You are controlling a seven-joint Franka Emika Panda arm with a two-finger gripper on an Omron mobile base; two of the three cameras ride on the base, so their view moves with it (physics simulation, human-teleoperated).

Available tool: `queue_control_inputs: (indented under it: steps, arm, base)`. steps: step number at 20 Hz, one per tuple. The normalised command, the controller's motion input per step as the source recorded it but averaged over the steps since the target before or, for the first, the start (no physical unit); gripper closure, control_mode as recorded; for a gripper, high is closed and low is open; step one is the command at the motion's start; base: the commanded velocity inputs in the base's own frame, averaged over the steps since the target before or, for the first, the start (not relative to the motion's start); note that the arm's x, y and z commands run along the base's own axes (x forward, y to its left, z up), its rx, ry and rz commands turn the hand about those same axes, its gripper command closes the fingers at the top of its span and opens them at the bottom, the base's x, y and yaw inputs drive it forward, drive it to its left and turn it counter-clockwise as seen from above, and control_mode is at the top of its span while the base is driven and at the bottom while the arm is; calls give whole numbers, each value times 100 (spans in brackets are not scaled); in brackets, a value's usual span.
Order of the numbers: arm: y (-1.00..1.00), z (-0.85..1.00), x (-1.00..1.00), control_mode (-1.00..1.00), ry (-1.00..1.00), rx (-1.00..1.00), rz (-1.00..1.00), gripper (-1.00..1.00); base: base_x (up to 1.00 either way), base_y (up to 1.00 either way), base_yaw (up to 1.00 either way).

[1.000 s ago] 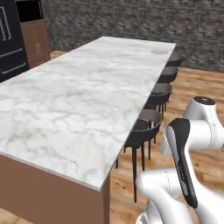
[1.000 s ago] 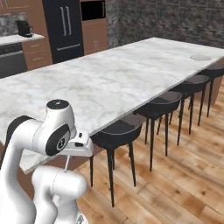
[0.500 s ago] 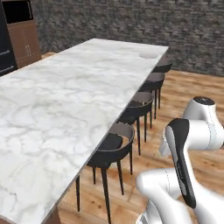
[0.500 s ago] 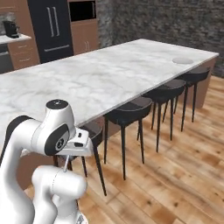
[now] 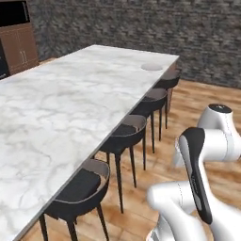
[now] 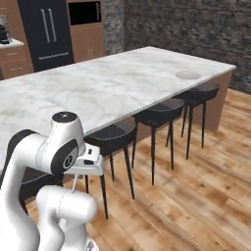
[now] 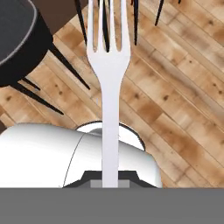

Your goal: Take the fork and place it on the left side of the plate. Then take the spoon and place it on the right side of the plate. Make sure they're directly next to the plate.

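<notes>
In the left base view I am looking along a long marble island (image 5: 70, 103) that is running from the lower left toward the upper centre, with the plate (image 5: 151, 67) sitting near its far end, upper centre right. Dark stools (image 5: 124, 134) are lining the island's right edge over the wooden floor (image 5: 188, 108).

In the right base view the plate (image 6: 188, 75) is lying at the upper right, near the island's far corner, and the gripper (image 6: 73, 182) is hanging at lower left, a thin pale sliver dangling under it.

In the hand view the fork (image 7: 108, 87) is rising up the middle of the frame, tines at the top, its handle pinched between the jaws at the bottom centre.
</notes>
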Motion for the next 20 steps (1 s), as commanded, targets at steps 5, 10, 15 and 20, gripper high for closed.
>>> queue_control_inputs:
  steps: [5,10,15,20]
  arm:
    - [0,0,0,100,0,0,0,100]
    - [0,0,0,100,0,0,0,100]
    - [0,0,0,100,0,0,0,100]
    - [0,0,0,100,0,0,0,100]
  base:
    - [77,-86,24]
    - [73,-93,22]
    - [73,-88,24]
    - [73,-86,25]
